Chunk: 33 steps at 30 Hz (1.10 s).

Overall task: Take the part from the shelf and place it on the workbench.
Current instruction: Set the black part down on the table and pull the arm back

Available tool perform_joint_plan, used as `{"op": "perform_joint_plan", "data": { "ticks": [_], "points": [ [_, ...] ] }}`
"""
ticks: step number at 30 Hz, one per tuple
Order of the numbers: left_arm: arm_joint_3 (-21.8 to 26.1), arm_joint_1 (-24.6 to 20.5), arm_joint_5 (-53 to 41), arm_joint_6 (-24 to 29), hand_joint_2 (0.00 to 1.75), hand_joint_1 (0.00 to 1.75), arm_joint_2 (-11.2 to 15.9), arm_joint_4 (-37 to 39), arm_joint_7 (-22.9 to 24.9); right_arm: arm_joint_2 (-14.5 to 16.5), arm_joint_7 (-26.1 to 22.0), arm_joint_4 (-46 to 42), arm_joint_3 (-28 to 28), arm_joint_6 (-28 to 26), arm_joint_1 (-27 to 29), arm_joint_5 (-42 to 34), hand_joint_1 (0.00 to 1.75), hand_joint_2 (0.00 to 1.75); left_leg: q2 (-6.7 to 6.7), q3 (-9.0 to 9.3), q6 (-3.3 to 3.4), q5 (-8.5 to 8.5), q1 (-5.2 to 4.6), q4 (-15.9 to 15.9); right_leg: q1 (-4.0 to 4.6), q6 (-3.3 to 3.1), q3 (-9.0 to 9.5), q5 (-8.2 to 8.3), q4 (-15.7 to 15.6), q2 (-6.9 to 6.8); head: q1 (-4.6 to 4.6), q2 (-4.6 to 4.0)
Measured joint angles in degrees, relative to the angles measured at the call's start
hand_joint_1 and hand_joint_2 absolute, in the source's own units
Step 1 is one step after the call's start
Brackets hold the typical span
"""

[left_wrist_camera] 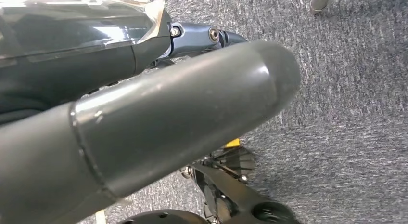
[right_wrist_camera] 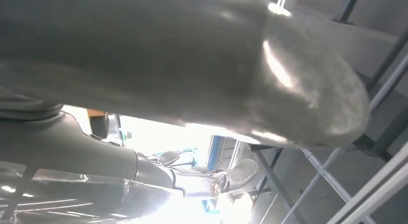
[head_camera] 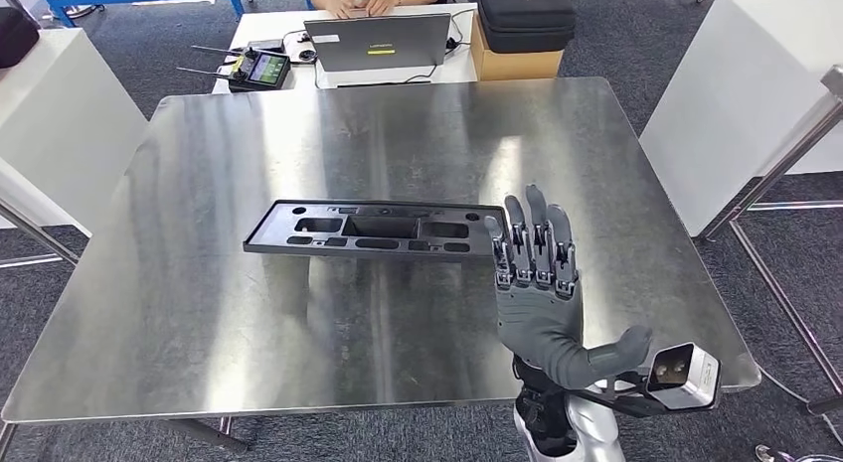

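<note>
The part [head_camera: 373,229], a long flat black plastic panel with several cut-outs, lies flat on the steel workbench [head_camera: 298,144] near its middle. My right hand [head_camera: 542,283] stands above the bench just right of the part's right end, fingers straight and spread, thumb out to the side, holding nothing. Its fingertips overlap the part's right corner in the head view; I cannot tell if they touch. The right wrist view shows my right hand's thumb [right_wrist_camera: 192,55] close up. My left hand's thumb [left_wrist_camera: 159,123] shows large in the left wrist view, over grey carpet, with nothing in it.
Behind the workbench stands a white desk [head_camera: 273,30] with a laptop [head_camera: 378,40], a handheld controller [head_camera: 258,70], a cardboard box and a black case [head_camera: 524,15]; a person sits there. White cabinets flank both sides. Metal frame legs [head_camera: 785,174] stand at the right.
</note>
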Motion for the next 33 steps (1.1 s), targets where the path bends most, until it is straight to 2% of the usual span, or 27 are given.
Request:
{"op": "perform_joint_plan", "data": {
  "ticks": [2,3,5,7,8,9,11,12,13,14,15,16,17,18,19,20,21,22,23,24,26,27,28,29,30,32,33],
  "points": [
    [0.0,-0.1,0.1,0.0,0.0,0.0,0.1,0.0,0.0,0.0,0.0,0.0,0.0,-0.1,0.0,0.0,0.0,0.0,0.05,4.67,0.9,2.56,-0.39,-8.0,0.27,0.27,-0.11,0.36,0.0,0.01,0.05,0.0],
    [0.0,-0.2,0.1,-0.1,0.0,0.0,0.1,0.0,0.0,0.0,0.0,0.0,0.0,-0.1,0.0,0.1,0.0,0.0,0.09,6.04,1.16,3.18,-0.68,-10.4,0.32,0.52,-0.17,0.54,0.1,-0.04,0.05,0.01],
    [0.1,-0.2,0.3,-0.1,0.0,0.0,0.2,0.0,0.0,0.0,0.0,0.0,-0.1,-0.2,0.1,0.1,0.0,0.0,0.14,6.46,1.4,3.67,-1.25,-11.6,0.28,1.21,-0.26,0.99,0.0,-0.17,0.07,0.01],
    [0.2,-0.1,0.4,-0.3,0.0,0.0,0.1,0.0,0.0,0.0,0.0,0.0,-0.1,-0.4,0.1,0.1,0.0,0.0,0.25,6.17,1.88,4.78,-1.26,-12.2,0.22,1.91,-0.7,0.99,0.2,-0.25,0.08,0.0],
    [0.2,-0.1,0.5,-0.3,0.0,0.0,0.1,0.0,0.0,0.0,0.0,0.0,-0.1,-0.4,0.2,0.1,0.0,0.0,0.37,5.9,2.18,5.42,-1.17,-12.5,0.27,1.95,-1.28,0.08,1.1,-0.26,0.17,0.01],
    [0.2,-0.1,0.5,-0.3,0.0,0.0,0.1,0.0,0.0,0.0,0.0,0.0,-0.1,-0.5,0.2,0.1,0.0,0.0,0.5,5.5,2.44,6.09,-1.07,-12.8,0.3,1.75,-2.26,-1.67,3.4,-0.26,0.28,0.0],
    [0.2,-0.1,0.5,-0.4,0.0,0.0,0.1,0.0,0.0,-0.1,0.0,0.0,-0.2,-0.7,0.5,0.1,0.0,0.0,0.66,4.37,2.77,6.96,-1.15,-12.8,0.11,1.21,-4.7,-6.21,10.6,-0.28,0.46,0.01],
    [0.2,0.0,0.5,-0.4,0.0,0.0,0.1,0.0,0.0,-0.1,0.0,0.0,-0.2,-0.8,0.7,0.0,0.0,0.0,0.71,3.78,2.8,7.38,-1.18,-12.8,0.03,1.29,-5.53,-7.83,13.9,-0.28,0.49,0.01],
    [0.2,0.0,0.5,-0.4,0.0,0.0,0.1,0.0,0.0,-0.2,0.0,0.0,-0.2,-0.9,0.9,0.0,0.0,0.0,0.76,3.22,2.75,7.77,-1.19,-12.8,-0.03,1.66,-5.45,-8.5,15.5,-0.29,0.5,0.01],
    [0.2,0.0,0.5,-0.4,0.0,0.0,0.1,0.0,0.0,-0.2,0.0,0.0,-0.2,-1.0,1.0,0.0,0.0,0.0,0.79,2.73,2.66,8.12,-1.19,-12.7,-0.1,2.2,-4.28,-8.32,14.9,-0.3,0.53,0.0],
    [0.2,0.0,0.5,-0.4,0.0,0.0,0.1,0.0,0.0,-0.2,0.0,0.0,-0.2,-1.0,1.0,0.0,0.0,0.0,0.79,2.32,2.49,8.41,-1.17,-12.6,-0.2,2.8,-1.76,-7.37,11.7,-0.31,0.54,0.0],
    [0.2,0.0,0.5,-0.4,0.0,0.0,0.0,0.0,0.0,-0.2,0.0,0.0,-0.2,-1.0,1.0,0.0,0.0,0.0,0.79,1.99,2.29,8.65,-1.17,-12.5,-0.32,3.26,1.33,-6.41,7.2,-0.33,0.55,0.0],
    [0.2,0.0,0.5,-0.5,0.0,0.0,0.0,0.0,0.0,-0.2,0.0,0.0,-0.2,-1.0,1.0,0.1,0.0,0.0,0.76,1.65,2.03,8.86,-1.22,-12.3,-0.26,3.36,4.08,-5.58,3.2,-0.25,0.53,0.0],
    [0.2,0.0,0.5,-0.5,0.0,0.0,0.0,0.0,0.0,-0.2,0.0,0.0,-0.2,-1.0,1.0,0.1,0.0,0.0,0.73,1.39,1.74,9.08,-1.29,-12.1,-0.17,3.28,5.93,-4.92,0.3,-0.16,0.48,0.01],
    [0.2,0.0,0.5,-0.5,0.0,0.0,0.0,0.0,0.0,-0.2,0.0,0.0,-0.2,-1.0,1.0,0.1,0.0,0.0,0.71,1.18,1.46,9.27,-1.37,-11.9,-0.01,2.95,6.44,-4.76,-1.0,-0.04,0.49,0.01],
    [0.2,0.0,0.5,-0.5,0.0,0.0,0.0,0.0,0.0,-0.3,0.0,0.0,-0.3,-1.1,1.0,0.1,0.0,0.0,0.68,1.0,1.12,9.53,-1.43,-11.8,0.19,2.59,6.24,-4.6,-1.1,0.1,0.47,0.0],
    [0.2,0.0,0.5,-0.5,0.0,0.0,0.0,0.0,0.0,-0.3,0.0,0.0,-0.3,-1.1,1.1,0.0,0.0,0.0,0.65,0.85,0.81,9.75,-1.41,-11.7,-0.03,2.19,5.74,-4.36,-1.2,0.11,0.49,0.0],
    [0.2,0.0,0.5,-0.5,0.0,0.0,0.1,0.0,0.0,-0.2,0.0,0.0,-0.3,-1.1,1.0,0.0,0.0,0.0,0.56,0.54,0.51,9.51,-1.32,-11.4,-0.27,1.67,5.48,-4.16,-1.3,0.08,0.52,0.0],
    [0.2,0.1,0.5,-0.5,0.0,0.0,0.1,0.0,0.0,-0.2,0.0,0.0,-0.3,-1.1,1.1,0.0,0.0,0.0,0.46,0.06,0.2,8.45,-1.2,-10.6,-0.53,1.06,5.22,-3.77,-1.4,0.03,0.44,-0.01],
    [0.3,0.1,0.5,-0.6,0.0,0.0,0.1,0.0,0.0,-0.1,0.0,0.0,-0.3,-1.1,1.1,0.1,0.0,0.0,0.35,-0.68,-0.08,6.41,-1.05,-8.7,-0.77,0.39,4.83,-3.26,-1.5,-0.06,0.37,0.0],
    [0.3,0.1,0.5,-0.6,0.0,0.0,0.1,0.0,0.0,0.0,0.0,0.0,-0.4,-1.1,1.1,0.1,0.0,0.0,0.25,-2.65,-0.68,0.9,-0.83,-2.3,-0.66,-0.37,3.79,-2.3,-1.4,-0.22,0.24,-0.01],
    [0.3,0.1,0.5,-0.6,0.0,0.0,0.1,0.0,0.0,0.0,0.0,0.0,-0.4,-1.1,1.2,0.1,0.0,0.0,0.24,-3.44,-0.95,-1.01,-0.72,1.3,-0.58,-0.44,3.18,-1.8,-1.4,-0.28,0.22,0.0],
    [0.3,0.1,0.5,-0.6,0.0,0.0,0.1,0.0,0.0,0.0,0.0,0.0,-0.4,-1.1,1.2,0.1,0.0,0.0,0.24,-3.61,-1.15,-1.67,-0.61,3.6,-0.53,-0.36,2.61,-1.34,-1.3,-0.31,0.23,-0.01],
    [0.3,0.1,0.5,-0.7,0.0,0.0,0.1,0.0,0.0,0.0,0.0,0.0,-0.5,-1.1,1.3,0.1,0.0,0.0,0.25,-2.92,-1.27,-1.18,-0.47,4.1,-0.5,-0.2,2.08,-0.95,-1.3,-0.33,0.22,-0.01],
    [0.3,0.1,0.5,-0.7,0.0,0.0,0.1,0.0,0.0,0.0,0.0,0.0,-0.5,-1.1,1.4,0.1,0.0,0.0,0.25,-1.3,-1.32,0.11,-0.32,2.6,-0.51,-0.03,1.64,-0.58,-1.2,-0.33,0.22,0.0],
    [0.3,0.1,0.5,-0.7,0.0,0.0,0.1,0.0,0.0,0.0,0.0,0.0,-0.5,-1.1,1.4,0.1,0.0,0.0,0.17,4.16,-1.18,2.71,-0.04,-4.9,-0.54,0.51,1.08,-0.03,-1.1,-0.31,0.2,-0.01],
    [0.3,0.0,0.5,-0.7,0.0,0.0,0.1,0.0,0.0,0.0,0.0,-0.1,-0.5,-1.1,1.4,0.1,0.0,0.0,0.12,6.27,-1.09,3.34,0.04,-7.9,-0.55,0.7,0.95,0.15,-1.1,-0.3,0.19,-0.01]
  ]
}}
